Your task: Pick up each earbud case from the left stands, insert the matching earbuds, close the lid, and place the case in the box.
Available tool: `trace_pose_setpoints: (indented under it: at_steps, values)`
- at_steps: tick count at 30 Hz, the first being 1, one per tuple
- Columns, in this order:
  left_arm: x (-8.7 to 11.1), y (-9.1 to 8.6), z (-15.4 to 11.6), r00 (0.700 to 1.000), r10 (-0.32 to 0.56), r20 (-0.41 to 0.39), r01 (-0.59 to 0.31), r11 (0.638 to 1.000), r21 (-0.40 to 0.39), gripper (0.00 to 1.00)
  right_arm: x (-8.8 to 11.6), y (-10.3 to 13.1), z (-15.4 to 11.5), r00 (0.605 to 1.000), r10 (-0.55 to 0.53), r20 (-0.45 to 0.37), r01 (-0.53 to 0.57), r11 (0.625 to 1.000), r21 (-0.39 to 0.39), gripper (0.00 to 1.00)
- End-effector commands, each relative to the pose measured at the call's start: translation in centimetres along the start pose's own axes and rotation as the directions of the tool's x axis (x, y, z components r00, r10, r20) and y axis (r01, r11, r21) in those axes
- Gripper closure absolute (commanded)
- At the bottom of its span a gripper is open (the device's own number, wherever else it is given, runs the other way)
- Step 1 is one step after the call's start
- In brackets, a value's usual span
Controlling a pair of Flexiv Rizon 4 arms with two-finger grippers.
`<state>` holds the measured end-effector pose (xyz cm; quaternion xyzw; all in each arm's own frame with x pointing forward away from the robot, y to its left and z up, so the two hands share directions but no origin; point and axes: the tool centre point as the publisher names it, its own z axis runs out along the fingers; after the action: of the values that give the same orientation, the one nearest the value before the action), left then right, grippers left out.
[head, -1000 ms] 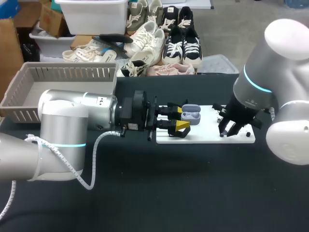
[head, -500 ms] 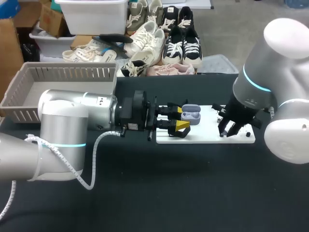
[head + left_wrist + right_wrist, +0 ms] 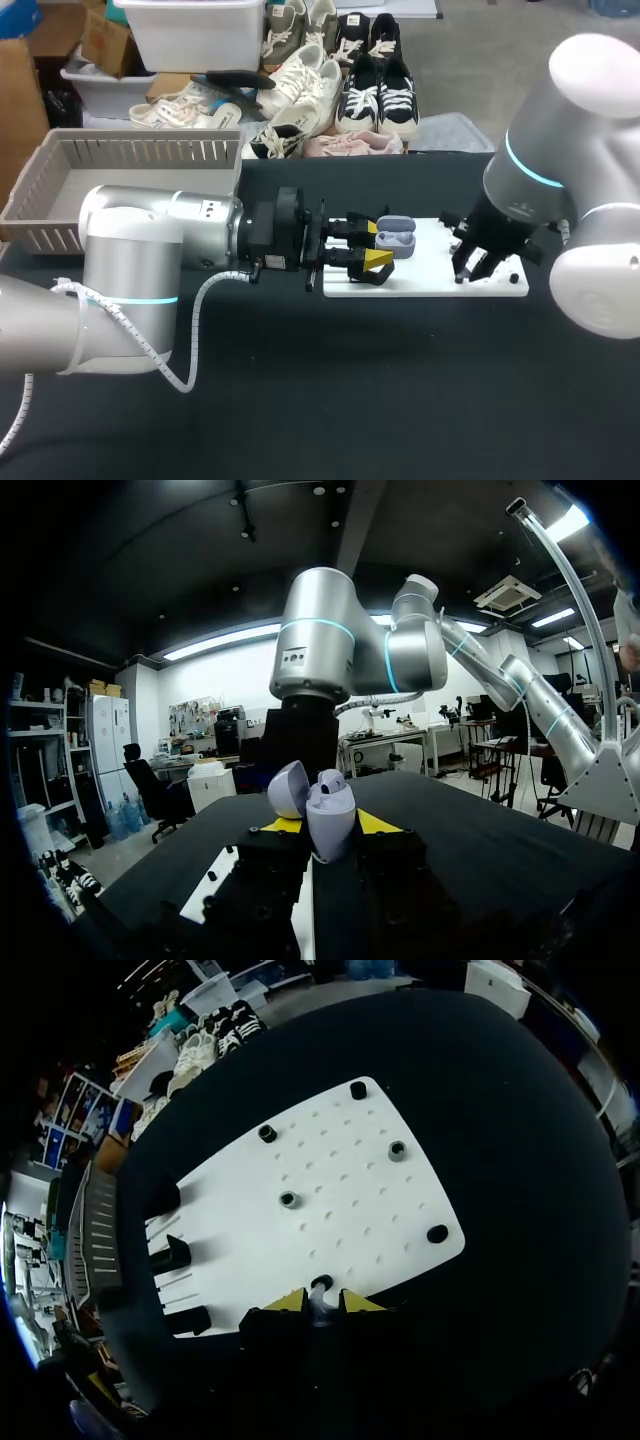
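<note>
L gripper (image 3: 376,244) is clamping the open lilac earbud case (image 3: 395,238) over the white board's (image 3: 420,282) 9 o'clock end, while R gripper (image 3: 320,1302), fingers narrow, is pinching a small pale earbud (image 3: 317,1309) toward 3 o'clock, w/ the box (image 3: 140,152) sitting at 10 o'clock.

A: Head view?
B: High behind, looking down on the table (image 3: 300,400)
A: Wrists?
B: Close: left looks level across it, right straight down; head and right share the white board (image 3: 430,278)
</note>
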<state>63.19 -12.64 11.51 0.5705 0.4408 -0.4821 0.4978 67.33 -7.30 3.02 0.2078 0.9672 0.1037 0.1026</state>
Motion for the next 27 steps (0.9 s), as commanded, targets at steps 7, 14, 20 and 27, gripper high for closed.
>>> trace_pose_setpoints:
  at_steps: [7,14,20,27]
  values:
    - [0.1,0.0,0.0,1.000,0.001,0.002,-0.001,1.000,0.001,1.00,0.6,-1.0,-2.4,1.000,0.020,0.021,-0.020,0.999,-0.029,1.00]
    - [0.1,0.0,0.0,1.000,0.001,0.002,-0.001,1.000,0.001,1.00,0.8,-1.5,-4.9,0.999,0.019,0.049,-0.017,0.999,-0.042,1.00]
    - [0.1,0.0,0.0,1.000,0.001,0.002,-0.001,1.000,0.001,1.00,0.8,-1.5,-7.9,0.998,0.016,0.068,-0.015,1.000,-0.023,1.00]
    - [0.1,0.0,0.0,1.000,0.001,0.002,-0.001,1.000,0.001,1.00,1.5,-0.9,-11.1,0.998,-0.037,0.051,0.036,0.999,0.029,1.00]
